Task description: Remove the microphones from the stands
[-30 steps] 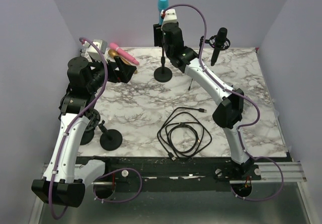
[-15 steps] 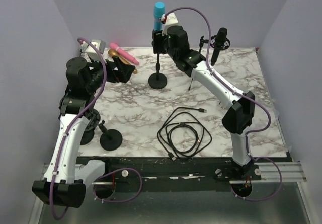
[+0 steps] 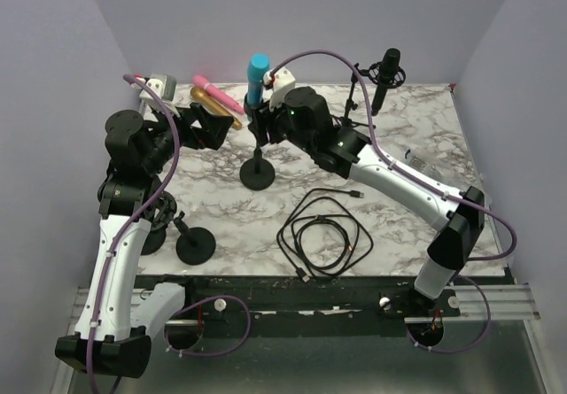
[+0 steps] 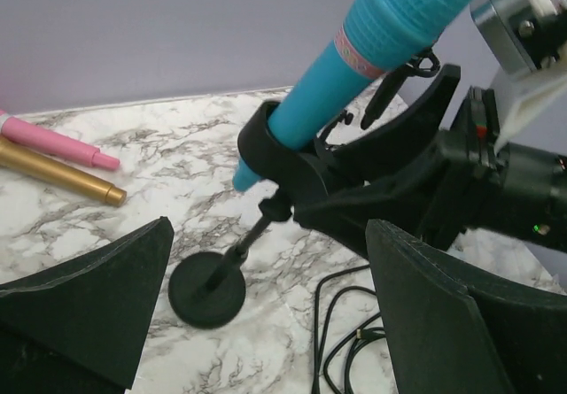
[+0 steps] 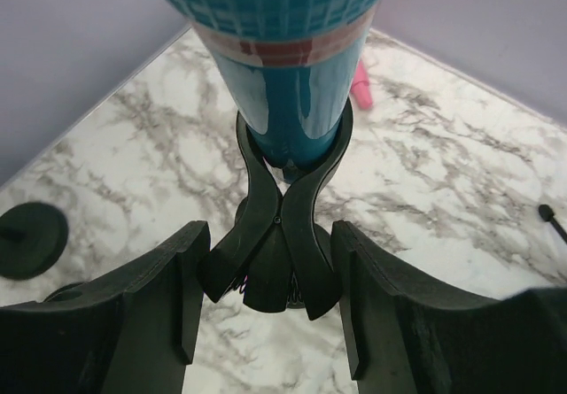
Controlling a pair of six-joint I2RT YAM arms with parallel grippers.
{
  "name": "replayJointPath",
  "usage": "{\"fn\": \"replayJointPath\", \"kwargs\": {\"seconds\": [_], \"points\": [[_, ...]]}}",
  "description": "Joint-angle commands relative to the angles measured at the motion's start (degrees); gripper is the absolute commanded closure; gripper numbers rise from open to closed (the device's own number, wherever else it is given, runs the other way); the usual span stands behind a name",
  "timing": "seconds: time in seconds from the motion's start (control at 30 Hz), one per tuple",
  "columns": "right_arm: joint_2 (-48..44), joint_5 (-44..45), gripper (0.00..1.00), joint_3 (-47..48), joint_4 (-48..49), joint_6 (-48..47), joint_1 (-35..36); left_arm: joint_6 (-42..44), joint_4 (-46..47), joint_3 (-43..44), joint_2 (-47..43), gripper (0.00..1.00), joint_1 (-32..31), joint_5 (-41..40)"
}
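Blue microphone (image 3: 258, 73) seated head-up in clip (image 5: 279, 235) of stand (image 3: 258, 150). Round base (image 4: 206, 292) rested on marble bench (image 3: 425, 146), left of centre. Right claw (image 5: 266, 239) clamped on clip handles, just below microphone body. Left claw (image 4: 266, 235) spread wide, nothing held, pointed at stand from left, apart from it. Pink microphone (image 3: 217, 94) and gold microphone (image 3: 213, 106) laid side by side at far-left corner. Black cable (image 3: 323, 235) coiled near front edge.
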Motion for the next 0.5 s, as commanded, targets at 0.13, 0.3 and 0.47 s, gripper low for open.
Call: {"fn": "replayJointPath", "kwargs": {"seconds": [0.13, 0.3, 0.47], "points": [[-9.7, -1.2, 0.67, -6.5, -1.9, 4.6, 6.2, -0.6, 2.0, -0.7, -2.0, 0.06, 0.4, 1.0], [-12.9, -0.9, 0.67, -8.5, -4.7, 6.8, 7.9, -0.6, 2.1, -0.9, -2.4, 0.06, 0.3, 0.7], [-15.0, -0.5, 0.64, -12.5, -5.2, 9.1, 8.8, -1.1, 2.5, -1.2, -2.6, 0.06, 0.2, 0.9]]}}
